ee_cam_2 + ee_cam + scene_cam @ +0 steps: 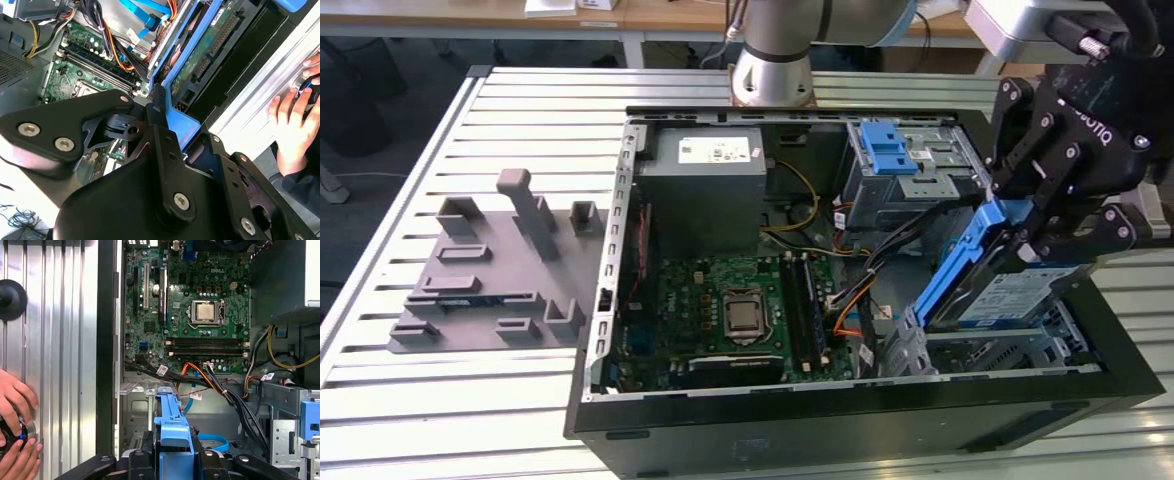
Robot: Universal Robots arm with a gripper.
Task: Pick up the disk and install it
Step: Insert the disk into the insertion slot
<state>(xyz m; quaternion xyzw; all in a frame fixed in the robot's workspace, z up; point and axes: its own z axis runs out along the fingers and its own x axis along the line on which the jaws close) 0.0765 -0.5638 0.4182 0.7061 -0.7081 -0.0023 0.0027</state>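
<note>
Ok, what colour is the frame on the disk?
Bright blue, seen best in the exterior view along the edge of the disk.

In the exterior view the black metal gripper [1041, 238] covers the upper end of the blue-framed silver disk [1014, 295]. In the first wrist view a person's hand [15, 397], cut off by the picture's edge, hides most of a dark round object [10, 431].

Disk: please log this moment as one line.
gripper jaws shut on silver blue-framed hard drive | drive tilted, inside black computer case
</note>
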